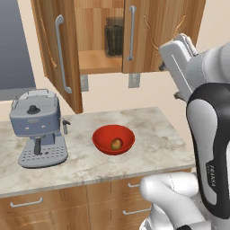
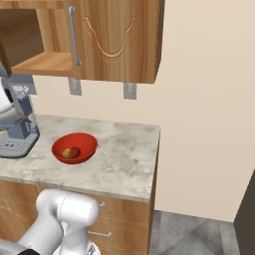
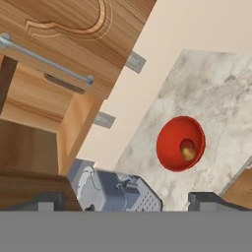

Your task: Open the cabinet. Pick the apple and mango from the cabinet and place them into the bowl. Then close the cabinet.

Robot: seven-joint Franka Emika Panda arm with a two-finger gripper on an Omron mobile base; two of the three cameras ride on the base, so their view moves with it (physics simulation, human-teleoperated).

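The wooden cabinet [image 1: 148,36] hangs over the counter, its left door [image 1: 56,54] swung open and its right door shut. It also fills the top of the right base view [image 2: 114,40] and the upper left of the hand view [image 3: 59,29]. The red bowl [image 1: 113,139] [image 2: 74,148] [image 3: 179,142] stands on the counter with two small fruits in it. I cannot tell which is the apple and which the mango. My gripper [image 3: 129,204] is open and empty, raised high above the counter.
A dark jar [image 1: 114,36] stands on the cabinet's shelf. A grey coffee machine [image 1: 38,128] [image 2: 15,129] sits left of the bowl. Wooden drawers [image 1: 27,202] run under the marble counter [image 1: 152,130], which ends in the open on the right [image 2: 209,124].
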